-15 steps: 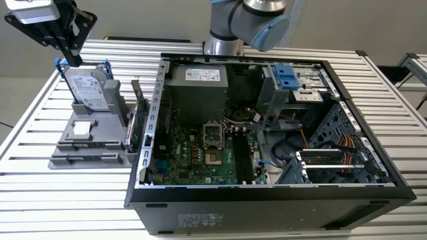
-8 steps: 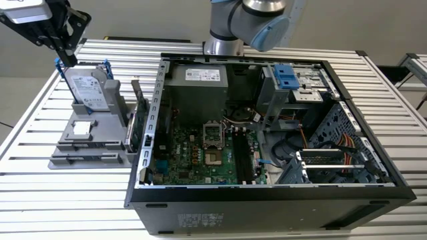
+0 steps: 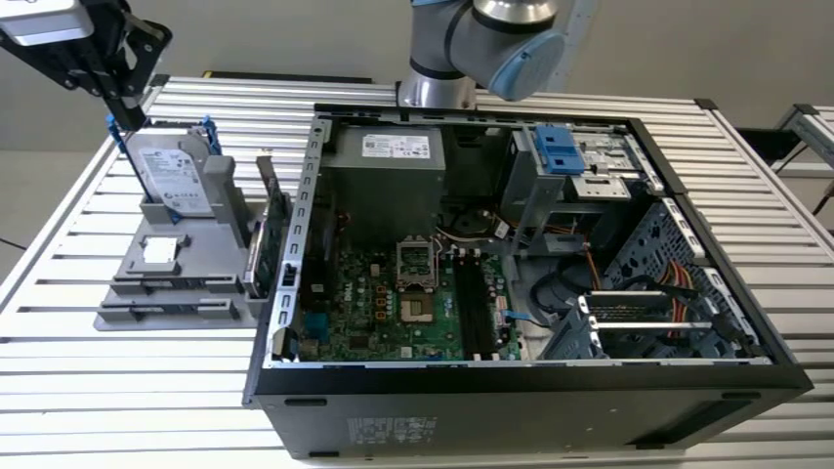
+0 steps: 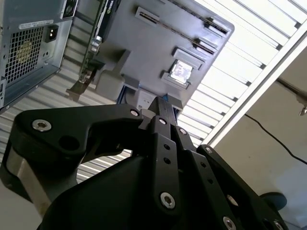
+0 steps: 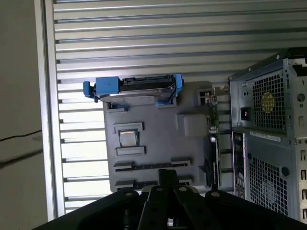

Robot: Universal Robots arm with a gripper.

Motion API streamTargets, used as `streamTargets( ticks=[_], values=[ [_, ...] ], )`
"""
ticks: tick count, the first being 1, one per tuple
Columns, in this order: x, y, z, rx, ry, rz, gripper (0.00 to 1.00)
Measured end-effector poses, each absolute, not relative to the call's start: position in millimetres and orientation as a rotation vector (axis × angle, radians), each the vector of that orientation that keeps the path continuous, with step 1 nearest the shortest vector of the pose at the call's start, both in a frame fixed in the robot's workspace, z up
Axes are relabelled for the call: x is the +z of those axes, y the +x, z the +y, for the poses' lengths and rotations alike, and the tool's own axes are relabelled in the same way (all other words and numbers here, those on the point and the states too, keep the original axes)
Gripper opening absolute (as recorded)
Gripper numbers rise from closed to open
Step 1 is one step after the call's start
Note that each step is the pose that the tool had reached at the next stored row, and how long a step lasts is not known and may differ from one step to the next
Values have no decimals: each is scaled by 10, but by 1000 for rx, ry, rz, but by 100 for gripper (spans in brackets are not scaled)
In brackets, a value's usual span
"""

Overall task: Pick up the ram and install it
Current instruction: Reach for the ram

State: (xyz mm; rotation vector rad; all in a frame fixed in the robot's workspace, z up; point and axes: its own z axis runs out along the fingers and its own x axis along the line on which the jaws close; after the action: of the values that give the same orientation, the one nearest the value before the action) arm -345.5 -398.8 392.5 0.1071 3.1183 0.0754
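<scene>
I record, in the exterior view: table (image 3: 78, 391) of silver ribbed slats. Tower case (image 3: 521, 420) black, green motherboard (image 3: 378, 313) inside, blue caddy (image 3: 558, 149) at one o'clock. Grey fixture (image 3: 170, 293) at nine o'clock. Hard drive (image 3: 176, 171) silver, blue-framed. Gripper (image 3: 124, 103) black.

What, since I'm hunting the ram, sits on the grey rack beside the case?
An upright silver hard drive in a blue frame, a small silver square and a green card at the rack edge. What the long slots hold is hidden.
</scene>
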Motion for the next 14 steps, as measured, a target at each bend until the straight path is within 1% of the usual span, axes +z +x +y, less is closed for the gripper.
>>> streamTargets(
  ticks=[14],
  values=[
    [3925, -3454, -4030, 75, 107, 3118, 0]
  ],
)
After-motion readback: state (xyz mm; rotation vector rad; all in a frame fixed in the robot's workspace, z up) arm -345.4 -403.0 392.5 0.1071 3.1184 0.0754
